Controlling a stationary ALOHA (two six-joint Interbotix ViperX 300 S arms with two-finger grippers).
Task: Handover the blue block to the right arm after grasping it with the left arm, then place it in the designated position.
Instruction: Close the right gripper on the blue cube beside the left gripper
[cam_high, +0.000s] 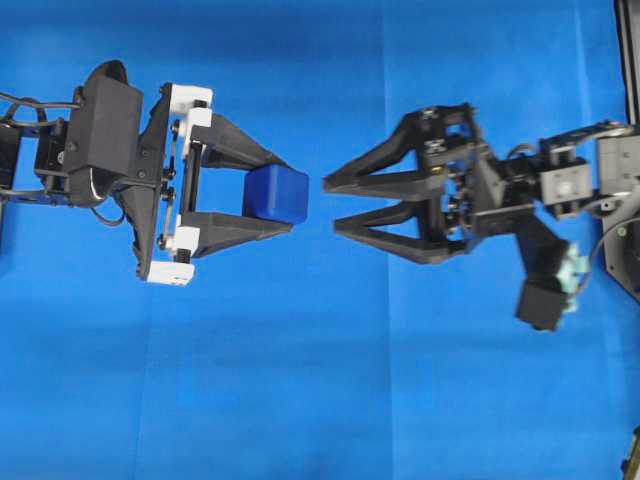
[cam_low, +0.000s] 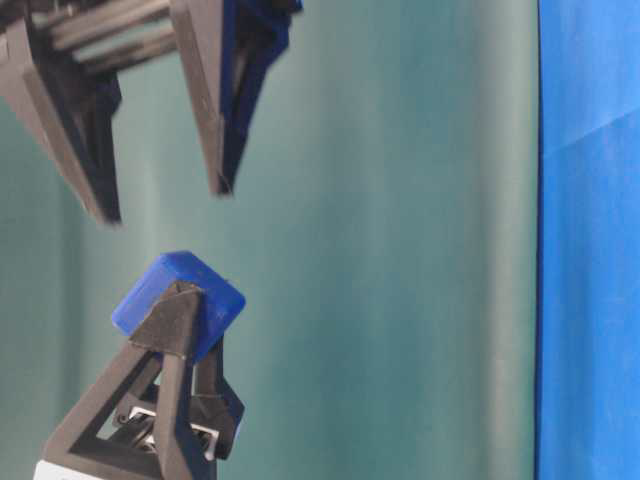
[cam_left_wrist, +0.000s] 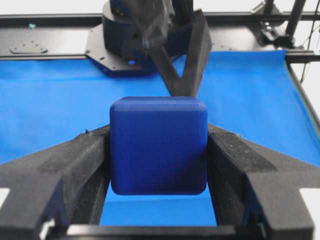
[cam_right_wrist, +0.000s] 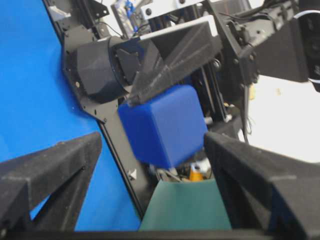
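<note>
The left end effector is gripping the block, a cube lacking any long axis, flat face toward the right end effector; that one is gaping just beside the block; table-level and right wrist views are showing the block tilted.

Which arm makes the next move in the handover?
Right. The left tool already clamps the blue block between its fingers and holds it out. The right tool faces it with jaws wide open, fingertips just short of the block, so it likely only needs to advance and close.
</note>
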